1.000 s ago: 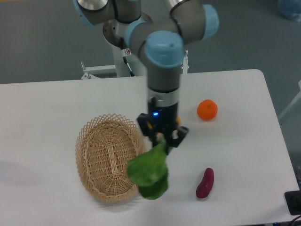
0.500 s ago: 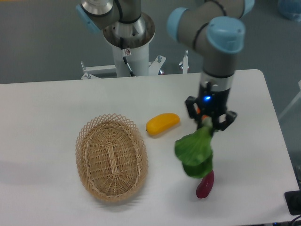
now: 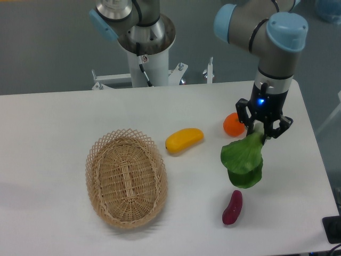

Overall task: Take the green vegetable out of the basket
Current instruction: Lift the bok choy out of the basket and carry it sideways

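White table (image 3: pixel 64 122) carries the basket (image 3: pixel 126 178) at left, while well right of it the claw (image 3: pixel 262 129) pinches the green vegetable (image 3: pixel 243 160) by its stalk, leaves dangling above the purple piece (image 3: pixel 232 207), so a thin hold could slip.

Oval woven wicker basket (image 3: pixel 126 184) at left; yellow mango-shaped fruit (image 3: pixel 184 140) just right; round orange fruit (image 3: pixel 233 124) farther right; purple eggplant-like piece (image 3: pixel 232 207) nearer the camera.
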You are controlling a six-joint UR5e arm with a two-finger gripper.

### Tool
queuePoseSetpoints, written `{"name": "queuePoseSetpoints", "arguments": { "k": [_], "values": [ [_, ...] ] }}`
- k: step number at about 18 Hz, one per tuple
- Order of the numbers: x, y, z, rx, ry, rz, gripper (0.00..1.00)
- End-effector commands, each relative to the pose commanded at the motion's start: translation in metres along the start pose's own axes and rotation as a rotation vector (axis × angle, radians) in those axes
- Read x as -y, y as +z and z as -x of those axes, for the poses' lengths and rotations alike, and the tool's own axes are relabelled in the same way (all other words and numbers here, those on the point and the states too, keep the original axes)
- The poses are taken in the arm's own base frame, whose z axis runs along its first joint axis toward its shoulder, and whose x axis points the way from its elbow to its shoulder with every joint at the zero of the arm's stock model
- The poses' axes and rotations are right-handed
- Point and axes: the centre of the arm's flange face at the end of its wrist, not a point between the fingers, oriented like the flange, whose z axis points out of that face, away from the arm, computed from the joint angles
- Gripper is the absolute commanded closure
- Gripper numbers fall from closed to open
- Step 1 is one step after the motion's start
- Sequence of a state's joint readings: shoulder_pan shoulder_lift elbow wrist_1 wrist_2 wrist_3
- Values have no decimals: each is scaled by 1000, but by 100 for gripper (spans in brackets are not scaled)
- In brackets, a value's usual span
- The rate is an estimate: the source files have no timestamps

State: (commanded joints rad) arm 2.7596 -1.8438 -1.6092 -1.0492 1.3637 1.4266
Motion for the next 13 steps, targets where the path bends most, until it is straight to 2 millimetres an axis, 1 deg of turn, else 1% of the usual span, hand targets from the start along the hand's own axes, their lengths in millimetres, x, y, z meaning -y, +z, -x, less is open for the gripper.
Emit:
{"name": "queuePoseSetpoints", "arguments": {
  "k": [1,13],
  "values": [
    [0,2,1,-3,1,2,54],
    [1,3,1,-3,2,1,54]
  ]
}}
